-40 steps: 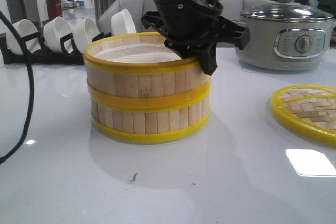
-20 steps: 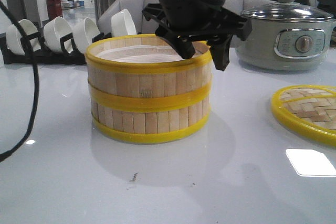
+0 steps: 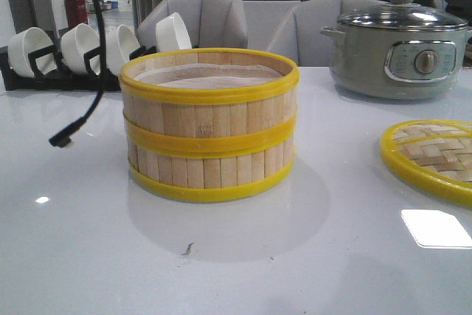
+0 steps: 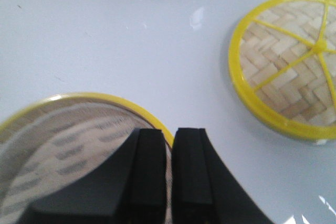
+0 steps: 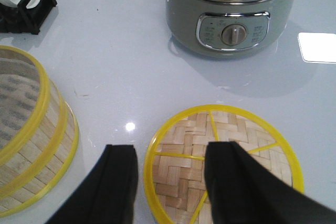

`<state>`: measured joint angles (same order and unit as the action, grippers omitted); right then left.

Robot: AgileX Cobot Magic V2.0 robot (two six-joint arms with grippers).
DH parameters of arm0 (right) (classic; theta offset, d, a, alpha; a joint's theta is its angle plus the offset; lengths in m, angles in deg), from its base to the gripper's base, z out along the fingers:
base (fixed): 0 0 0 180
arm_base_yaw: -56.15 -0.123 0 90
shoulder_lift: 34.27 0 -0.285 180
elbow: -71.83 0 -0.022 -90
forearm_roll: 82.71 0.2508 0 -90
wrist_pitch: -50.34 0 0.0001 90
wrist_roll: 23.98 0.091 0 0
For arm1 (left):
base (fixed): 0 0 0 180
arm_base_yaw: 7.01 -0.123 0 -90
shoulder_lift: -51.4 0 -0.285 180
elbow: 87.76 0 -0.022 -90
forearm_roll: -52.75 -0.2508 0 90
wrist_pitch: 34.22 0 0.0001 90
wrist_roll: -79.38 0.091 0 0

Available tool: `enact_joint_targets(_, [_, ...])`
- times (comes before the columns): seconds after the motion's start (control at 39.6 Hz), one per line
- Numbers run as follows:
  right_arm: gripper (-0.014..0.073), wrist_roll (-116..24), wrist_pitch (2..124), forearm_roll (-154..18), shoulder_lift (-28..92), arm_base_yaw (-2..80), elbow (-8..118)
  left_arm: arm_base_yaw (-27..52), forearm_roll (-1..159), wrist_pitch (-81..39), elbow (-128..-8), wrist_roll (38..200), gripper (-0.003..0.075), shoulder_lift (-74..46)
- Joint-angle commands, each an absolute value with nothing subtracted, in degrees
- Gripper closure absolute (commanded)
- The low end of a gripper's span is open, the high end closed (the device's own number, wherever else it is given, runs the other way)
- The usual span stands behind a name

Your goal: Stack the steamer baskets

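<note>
Two steamer baskets stand stacked in the middle of the table, the upper basket (image 3: 210, 101) squarely on the lower basket (image 3: 210, 169). The pale liner (image 4: 58, 150) shows inside the top one. My left gripper (image 4: 171, 132) hovers above the upper basket's yellow rim (image 4: 79, 98), its fingers almost together with nothing between them. My right gripper (image 5: 171, 148) hangs open over the edge of the flat woven lid (image 5: 236, 145), holding nothing. The stack (image 5: 31, 145) lies off to that gripper's side. Only the left gripper's fingertips show at the top edge of the front view.
The woven lid (image 3: 435, 156) lies flat at the right. A grey electric pot (image 3: 402, 42) with a glass lid stands at the back right. A black rack of white bowls (image 3: 74, 49) sits at the back left. A loose black cable (image 3: 88, 71) dangles left of the stack.
My left gripper let go of the upper basket's rim and rose to the top edge of the front view. The cable swung in over the table at the left. The stack stayed put.
</note>
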<state>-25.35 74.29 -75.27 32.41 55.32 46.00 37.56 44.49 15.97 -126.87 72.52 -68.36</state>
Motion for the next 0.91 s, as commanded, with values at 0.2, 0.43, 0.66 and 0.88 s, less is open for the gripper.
enact_joint_targets(0.2, [0.0181,-25.6,70.1,-75.4,31.6,55.3,48.1,26.1,43.3,10.7,-129.3,71.1,0.0634,-50.6])
enact_joint_targets(0.43, [0.0181,-25.6,70.1,-75.3,31.6,55.3,48.1,16.4,43.2,2.3,-118.6,66.0,0.0634,-37.9])
enact_joint_targets(0.66, [0.0181,-25.6,70.2,-74.8,31.6,55.3,48.1,10.6,43.1,-3.5,-98.2,65.8,0.0634,-25.0])
enact_joint_targets(0.88, [0.0181,-25.6,70.3,-74.7,31.6,55.3,48.1,7.5,44.9,-13.7,-73.5,65.7,0.0634,-10.7])
